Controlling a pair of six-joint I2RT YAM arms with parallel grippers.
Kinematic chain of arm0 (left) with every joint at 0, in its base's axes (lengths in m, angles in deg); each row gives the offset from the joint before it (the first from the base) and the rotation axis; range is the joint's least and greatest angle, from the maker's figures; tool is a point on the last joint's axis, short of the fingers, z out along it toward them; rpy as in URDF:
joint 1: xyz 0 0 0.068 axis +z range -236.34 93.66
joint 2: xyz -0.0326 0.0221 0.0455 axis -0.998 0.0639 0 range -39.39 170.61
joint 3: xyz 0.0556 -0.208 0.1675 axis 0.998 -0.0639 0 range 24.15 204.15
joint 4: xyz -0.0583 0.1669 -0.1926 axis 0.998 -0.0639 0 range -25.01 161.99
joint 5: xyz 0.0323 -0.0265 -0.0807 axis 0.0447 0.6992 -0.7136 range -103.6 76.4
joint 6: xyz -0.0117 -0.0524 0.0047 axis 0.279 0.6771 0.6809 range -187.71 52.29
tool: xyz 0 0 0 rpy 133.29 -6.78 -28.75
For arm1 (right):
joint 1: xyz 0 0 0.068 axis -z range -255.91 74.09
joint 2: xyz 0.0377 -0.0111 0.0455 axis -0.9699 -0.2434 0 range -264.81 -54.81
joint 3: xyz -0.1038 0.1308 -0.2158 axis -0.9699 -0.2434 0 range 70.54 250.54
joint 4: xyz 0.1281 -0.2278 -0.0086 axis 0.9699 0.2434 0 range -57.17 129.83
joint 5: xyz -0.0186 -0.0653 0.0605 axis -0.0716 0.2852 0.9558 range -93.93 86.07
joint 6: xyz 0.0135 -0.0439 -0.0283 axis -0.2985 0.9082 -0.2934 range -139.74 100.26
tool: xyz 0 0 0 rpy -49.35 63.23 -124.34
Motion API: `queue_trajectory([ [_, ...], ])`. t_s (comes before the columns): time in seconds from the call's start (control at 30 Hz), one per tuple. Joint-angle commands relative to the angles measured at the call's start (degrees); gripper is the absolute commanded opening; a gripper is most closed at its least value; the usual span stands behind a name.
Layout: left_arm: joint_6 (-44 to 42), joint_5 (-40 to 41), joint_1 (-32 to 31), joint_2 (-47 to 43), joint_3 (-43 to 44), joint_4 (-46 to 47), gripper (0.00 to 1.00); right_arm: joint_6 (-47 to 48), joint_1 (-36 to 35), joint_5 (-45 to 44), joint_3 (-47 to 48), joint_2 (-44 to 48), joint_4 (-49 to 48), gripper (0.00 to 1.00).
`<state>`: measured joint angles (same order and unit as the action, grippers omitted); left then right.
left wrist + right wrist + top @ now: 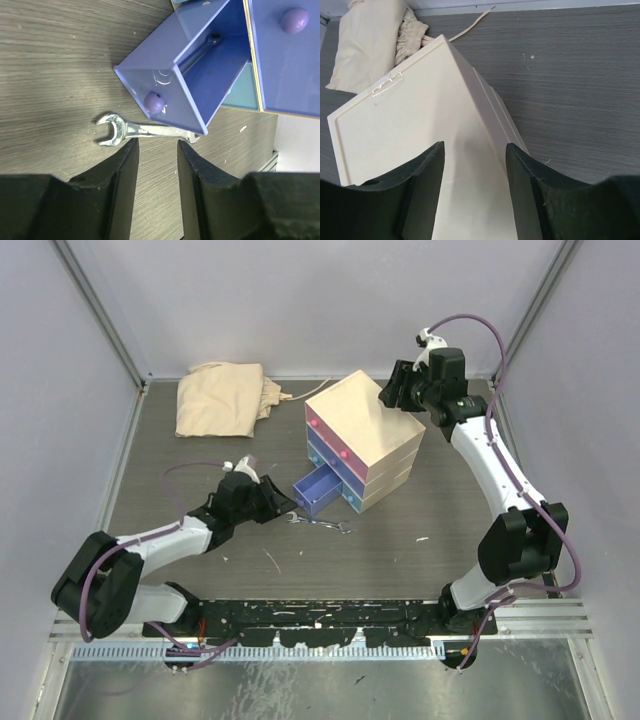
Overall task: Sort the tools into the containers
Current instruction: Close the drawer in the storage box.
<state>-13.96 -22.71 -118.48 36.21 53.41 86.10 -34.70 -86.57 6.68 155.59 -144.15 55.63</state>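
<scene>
Lying on desk point(50, 60): silver spanner point(145, 131), open end pointing away from the pulled-out blue drawer point(150, 75), other end at, perhaps under, its front corner.
Left gripper point(155, 147): parted, empty, poised just short of the spanner's shank.
Right gripper point(475, 150): parted, empty, above the cream chest point(410, 125).
Inside drawer: second spanner point(200, 50).
Risk: snagging the drawer wall on closing, given the tight gap; losing the thin flat steel from a shallow pinch.
</scene>
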Motion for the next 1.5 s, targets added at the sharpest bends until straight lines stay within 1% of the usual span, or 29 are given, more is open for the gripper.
queue_trajectory([
  [0.0,-0.1,4.3,-0.1,-4.6,-0.9,0.2,0.35,1.5,-0.1,-0.1,3.9,-1.3,-1.7,0.56],
  [0.1,-0.4,4.0,-0.1,-3.4,-0.6,-0.9,0.33,2.1,-0.1,2.4,5.4,-3.4,-0.4,0.54],
  [0.2,-0.5,3.1,-0.1,0.3,0.6,-0.8,0.32,2.1,-0.1,4.3,5.9,-4.8,0.2,0.52],
  [0.4,-0.4,2.4,-0.1,5.2,3.0,-0.2,0.30,2.3,-0.1,5.0,6.0,-5.5,1.0,0.52],
  [0.6,0.5,0.1,-0.2,10.2,5.8,2.8,0.29,2.9,-0.1,5.6,5.8,-5.9,2.1,0.52],
  [0.8,0.9,-1.1,-0.5,14.7,10.7,3.7,0.28,3.1,-0.1,6.9,5.4,-6.3,2.9,0.52],
  [1.07,1.1,-1.8,-2.9,23.0,19.9,3.9,0.27,3.1,-0.2,7.8,3.9,-5.9,3.0,0.52],
  [1.27,1.5,-2.3,-3.5,28.0,26.1,4.1,0.27,2.7,-0.2,8.1,2.6,-5.2,3.0,0.52],
  [1.37,1.7,-2.6,-3.9,30.1,29.7,3.8,0.29,2.5,-0.2,8.6,1.9,-4.8,3.0,0.52],
  [1.4,1.8,-2.6,-4.2,31.0,30.8,3.4,0.32,2.4,-0.2,8.6,1.6,-4.7,2.9,0.52],
  [1.47,1.4,-2.5,-4.6,32.1,33.0,2.2,0.42,2.3,-0.2,8.6,1.2,-4.4,2.9,0.52],
])
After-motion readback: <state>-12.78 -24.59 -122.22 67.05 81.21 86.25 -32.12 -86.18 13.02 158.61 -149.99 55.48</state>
